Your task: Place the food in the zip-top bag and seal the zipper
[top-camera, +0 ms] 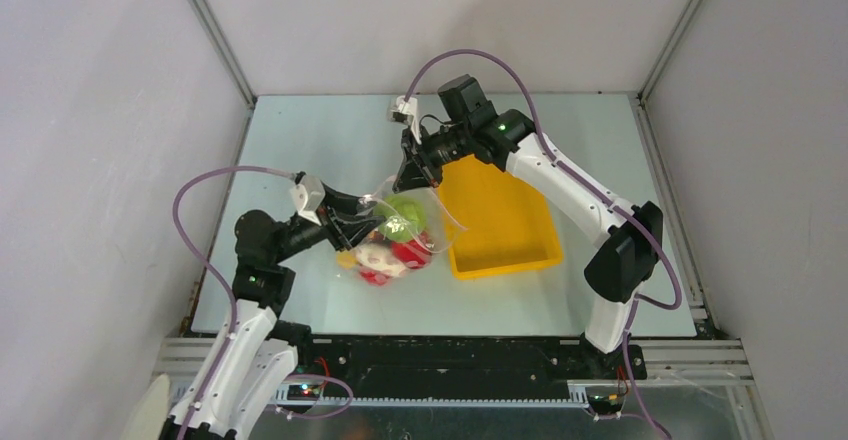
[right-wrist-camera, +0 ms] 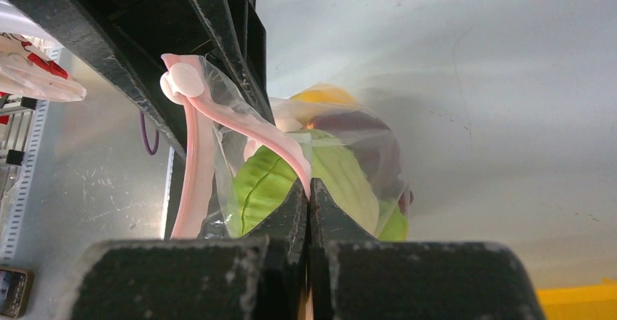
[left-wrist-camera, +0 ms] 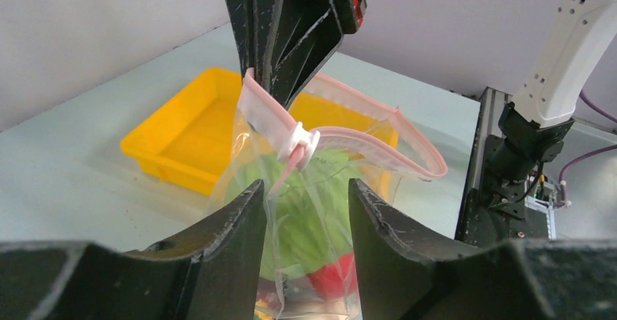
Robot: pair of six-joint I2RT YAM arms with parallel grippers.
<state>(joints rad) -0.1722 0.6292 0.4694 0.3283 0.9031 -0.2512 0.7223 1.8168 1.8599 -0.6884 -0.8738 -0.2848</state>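
Note:
The clear zip-top bag (top-camera: 405, 232) hangs between both grippers just left of the tray, its mouth partly open. Inside lies the food: a pale green cabbage (left-wrist-camera: 320, 189), a red piece (left-wrist-camera: 331, 276), dark grapes (right-wrist-camera: 364, 138) and a yellow piece (right-wrist-camera: 327, 96). My right gripper (right-wrist-camera: 309, 189) is shut on the pink zipper (right-wrist-camera: 273, 142) from above. The white slider (left-wrist-camera: 300, 142) sits on the zipper just below the right gripper's fingers (left-wrist-camera: 291, 44). My left gripper (left-wrist-camera: 305, 204) stands open, with the bag's film between its fingers below the slider.
A yellow tray (top-camera: 500, 222) stands right of the bag, touching or nearly touching it. Grey walls close in the table on three sides. The right arm's white link (top-camera: 560, 175) reaches over the tray's far side.

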